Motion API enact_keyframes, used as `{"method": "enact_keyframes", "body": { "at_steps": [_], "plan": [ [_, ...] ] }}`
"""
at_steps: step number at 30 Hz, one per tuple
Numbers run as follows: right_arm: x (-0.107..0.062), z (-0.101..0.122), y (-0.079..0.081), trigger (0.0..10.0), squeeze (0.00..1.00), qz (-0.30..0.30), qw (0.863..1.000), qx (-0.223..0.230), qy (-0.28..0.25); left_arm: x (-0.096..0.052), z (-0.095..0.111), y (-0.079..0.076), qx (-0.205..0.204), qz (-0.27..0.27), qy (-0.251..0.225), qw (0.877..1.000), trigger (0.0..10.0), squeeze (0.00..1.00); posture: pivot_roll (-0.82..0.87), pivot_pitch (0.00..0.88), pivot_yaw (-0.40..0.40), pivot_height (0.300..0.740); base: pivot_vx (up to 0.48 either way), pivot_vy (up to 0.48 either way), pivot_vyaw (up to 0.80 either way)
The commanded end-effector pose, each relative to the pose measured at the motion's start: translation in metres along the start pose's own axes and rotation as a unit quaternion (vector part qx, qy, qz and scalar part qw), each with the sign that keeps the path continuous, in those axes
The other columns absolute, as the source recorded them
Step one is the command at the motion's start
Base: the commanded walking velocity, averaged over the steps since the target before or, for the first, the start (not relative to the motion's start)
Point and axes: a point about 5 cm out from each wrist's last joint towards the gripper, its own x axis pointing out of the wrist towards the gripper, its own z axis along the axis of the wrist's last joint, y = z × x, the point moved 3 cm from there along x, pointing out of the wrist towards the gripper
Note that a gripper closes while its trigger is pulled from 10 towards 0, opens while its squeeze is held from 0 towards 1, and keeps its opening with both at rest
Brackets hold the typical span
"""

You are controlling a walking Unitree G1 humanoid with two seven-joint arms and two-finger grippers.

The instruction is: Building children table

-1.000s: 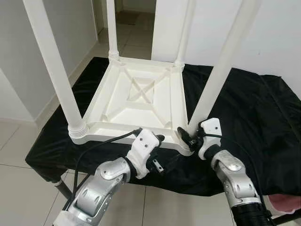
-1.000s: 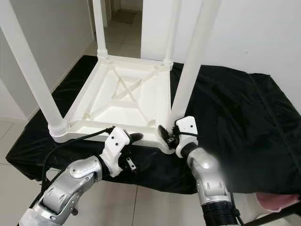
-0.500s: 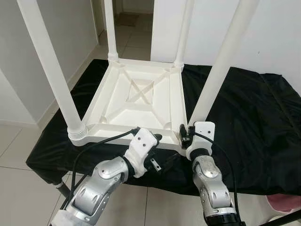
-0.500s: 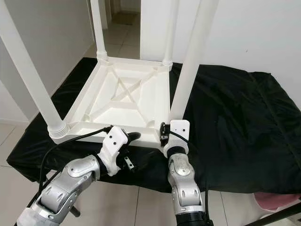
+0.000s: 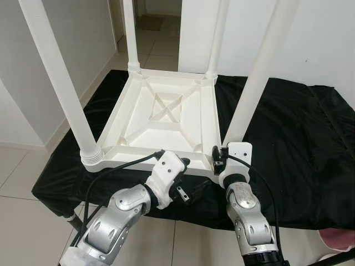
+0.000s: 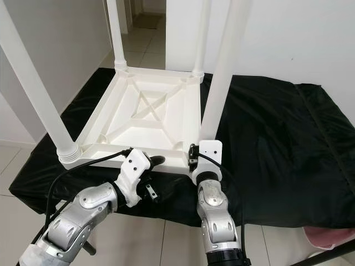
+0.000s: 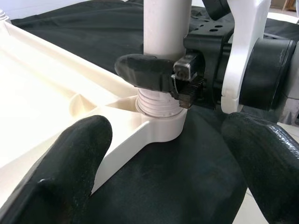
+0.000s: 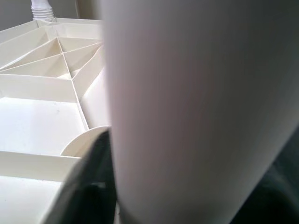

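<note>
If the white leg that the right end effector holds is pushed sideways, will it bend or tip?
The near-right leg looks like stiff, smooth plastic tube, so it would probably not bend. Its threaded base sits in the upside-down tabletop's corner socket, so it likely wobbles rather than falls. The right end effector closed around it may slip on that glossy surface.

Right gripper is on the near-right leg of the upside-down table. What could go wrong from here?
1. The right gripper clamps the near-right leg just above its threads, which still show above the socket; if that joint is loose, the leg may tilt.
2. The white tabletop lies near the front edge of the black cloth; a pull could slide it off.
3. The left gripper hovers open by the rim, not bracing it.
</note>
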Motion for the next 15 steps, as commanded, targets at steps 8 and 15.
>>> {"method": "enact_keyframes", "body": {
  "at_steps": [8, 15],
  "plan": [
    [0.001, 0.005, -0.008, 10.0, 1.0, 0.008, 1.0, 0.008, -0.013, -0.001, -0.005, 0.0, -0.001, 0.004, 0.007, 1.0, 10.0, 0.0, -0.03, 0.009, -0.007, 0.74, 0.0, 0.0, 0.0],
    [0.004, 0.007, -0.02, 10.0, 0.0, 0.049, 0.998, -0.018, -0.02, -0.003, -0.007, 0.0, -0.001, 0.003, 0.012, 1.0, 10.0, 0.0, -0.04, 0.01, -0.006, 0.74, 0.0, 0.0, 0.0]
  ]
}}
